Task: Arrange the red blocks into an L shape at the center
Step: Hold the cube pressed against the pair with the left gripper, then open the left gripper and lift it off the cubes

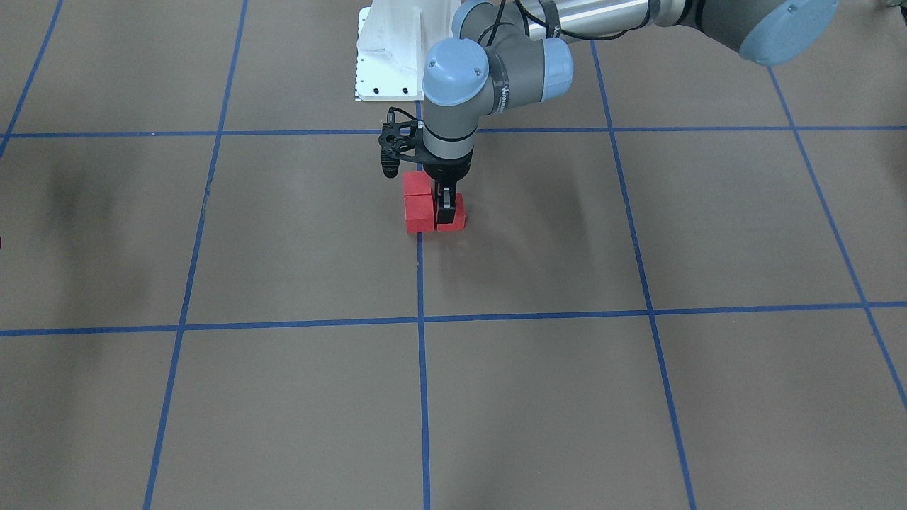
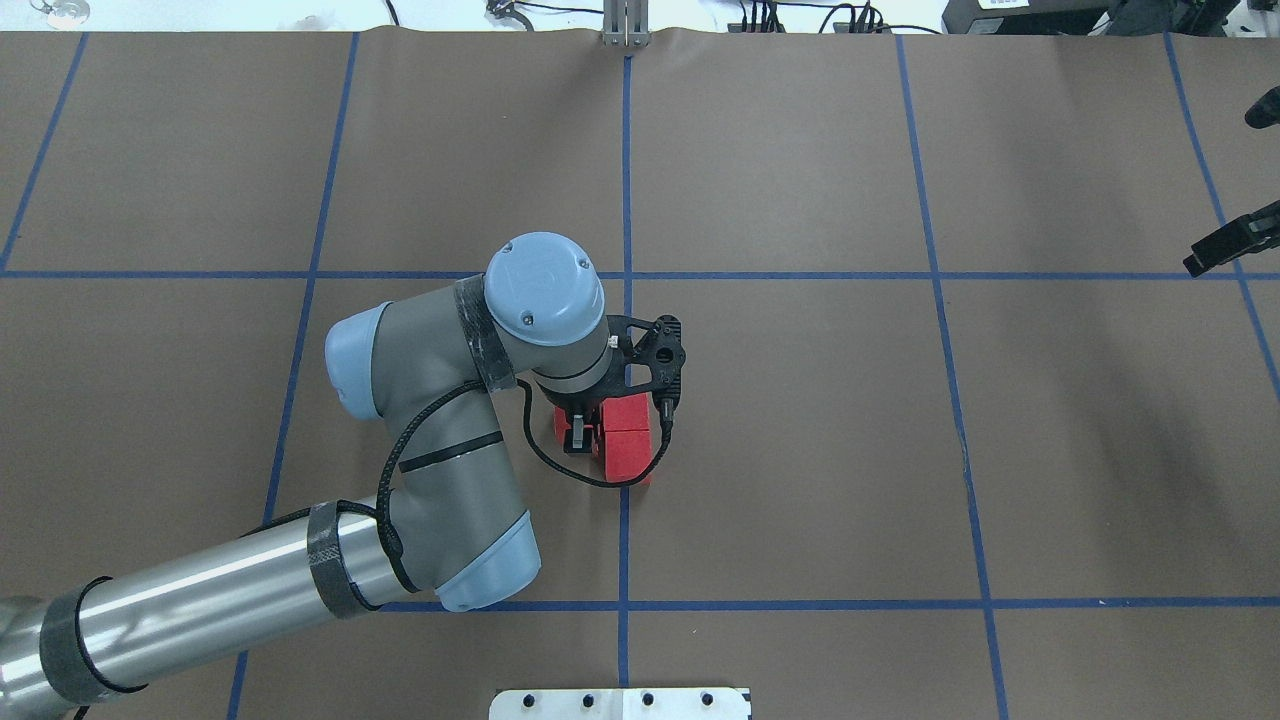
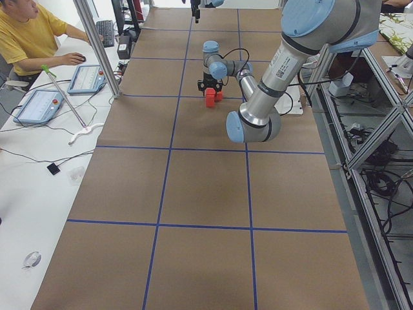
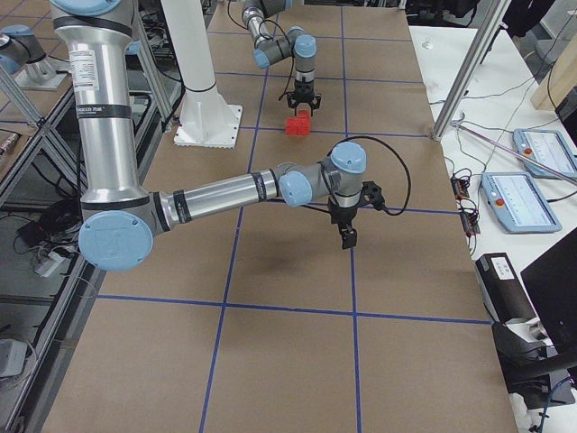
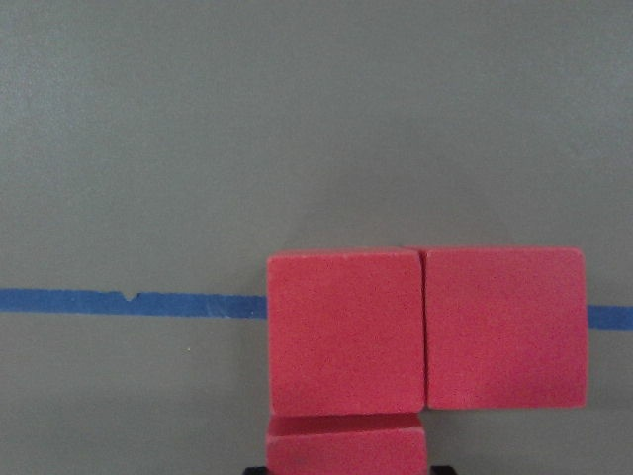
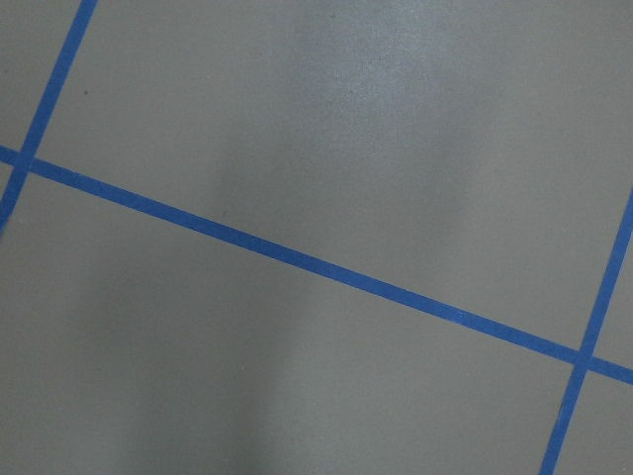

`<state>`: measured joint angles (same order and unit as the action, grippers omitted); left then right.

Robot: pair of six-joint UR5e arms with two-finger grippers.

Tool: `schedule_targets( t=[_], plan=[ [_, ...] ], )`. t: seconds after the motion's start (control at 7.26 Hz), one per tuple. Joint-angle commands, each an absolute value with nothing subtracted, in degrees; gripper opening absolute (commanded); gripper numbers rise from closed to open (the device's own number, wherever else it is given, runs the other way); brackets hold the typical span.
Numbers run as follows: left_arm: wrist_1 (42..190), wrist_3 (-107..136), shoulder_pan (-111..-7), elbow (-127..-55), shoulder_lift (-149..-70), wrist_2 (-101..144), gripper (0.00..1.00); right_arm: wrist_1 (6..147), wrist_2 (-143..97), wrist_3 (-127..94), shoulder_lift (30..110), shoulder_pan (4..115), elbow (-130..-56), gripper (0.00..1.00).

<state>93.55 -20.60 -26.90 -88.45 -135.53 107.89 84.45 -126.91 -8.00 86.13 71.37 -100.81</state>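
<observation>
Left gripper [image 1: 446, 205] low at table centre, fingers opening around the third red block [image 1: 459, 219], set flush against the other two red blocks [image 1: 419, 205] on the blue line [image 1: 421, 283], apparently closing the L; right gripper [image 4: 348, 236] well apart, grip unreadable.

Robotics laboratory: a brown-covered table [image 3: 193, 194] ruled with blue tape grid lines [image 1: 419, 319]. An operator [image 3: 29, 39] in a yellow shirt sits beside what appear to be control tablets [image 3: 39, 106]. Aluminium frame posts [image 3: 97, 45] and loose cables [image 3: 387, 194] line the edges.
</observation>
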Motion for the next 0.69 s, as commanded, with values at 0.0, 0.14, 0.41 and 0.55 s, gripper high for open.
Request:
schedule_targets(
  t=[0.0, 0.14, 0.41, 0.55],
  plan=[
    [97.29, -21.88, -26.98, -88.68, -135.18, 107.93, 1.0, 84.46, -126.91, -8.0, 86.13, 71.37, -100.81, 1.0],
    [97.21, -21.97, -27.16, -89.2, -135.18, 107.93, 1.0, 84.46, -126.91, -8.0, 86.13, 71.37, -100.81, 1.0],
    [97.21, -22.06, -29.34, -91.74, -135.09, 107.67, 1.0, 84.46, -127.0, -7.91, 86.39, 71.37, -100.81, 1.0],
    [97.12, -22.06, -31.1, -94.11, -135.0, 107.58, 1.0, 84.46, -127.52, -6.87, 86.74, 72.59, -100.81, 1.0]
  ],
)
